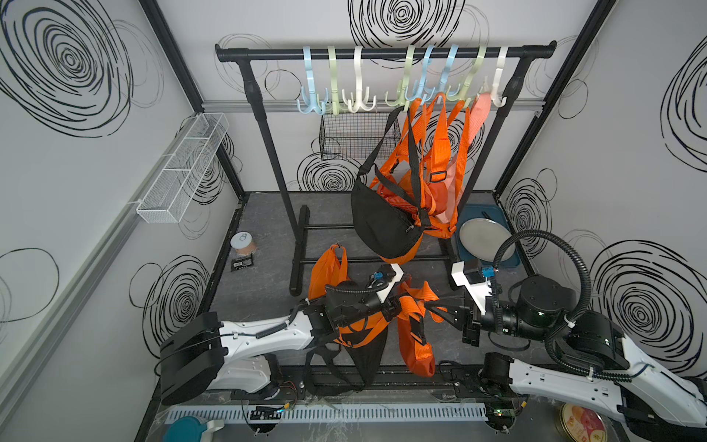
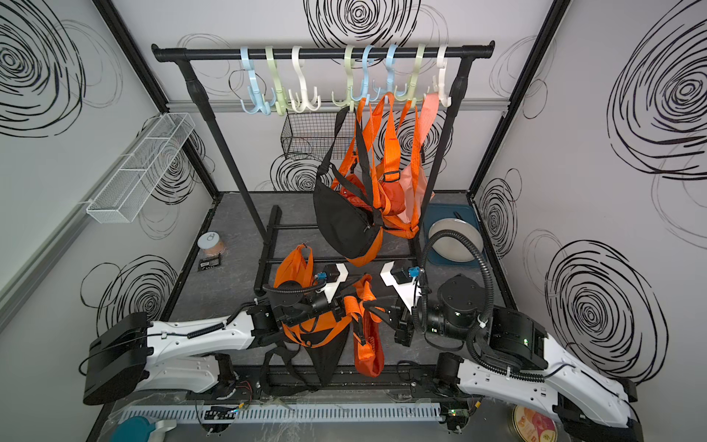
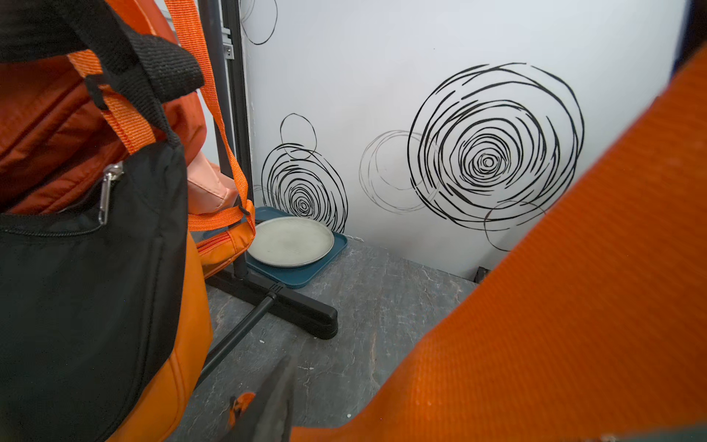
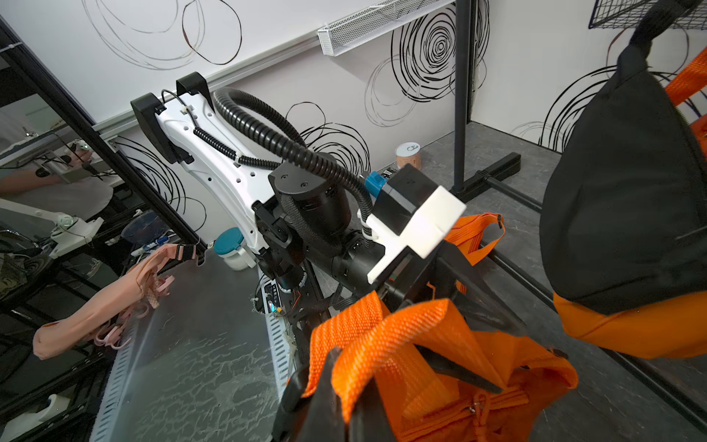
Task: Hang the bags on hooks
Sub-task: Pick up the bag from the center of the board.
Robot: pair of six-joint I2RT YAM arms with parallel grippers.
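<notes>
An orange bag (image 1: pixel 419 354) hangs low at the front centre from its orange strap (image 1: pixel 411 306), which runs between my two grippers. My left gripper (image 1: pixel 403 306) is closing on a fold of that strap (image 3: pixel 554 287); only one finger (image 3: pixel 275 398) shows in its wrist view. Facing it, my right gripper (image 1: pixel 430 310) is shut on the same strap (image 4: pixel 382 344), with webbing pinched between its fingers (image 4: pixel 321 405). Coloured hooks (image 1: pixel 359 97) hang on the black rail (image 1: pixel 382 53) at the back. The three left hooks are bare; bags hang from those on the right.
A black sling bag (image 1: pixel 382 224) and orange bags (image 1: pixel 440 172) hang from the rack just behind my grippers. More bags (image 1: pixel 325 271) lie under my left arm. A plate (image 1: pixel 484 233) on a blue tray, a jar (image 1: pixel 243 243), rack feet (image 1: pixel 298 248), a wire basket (image 1: pixel 355 134).
</notes>
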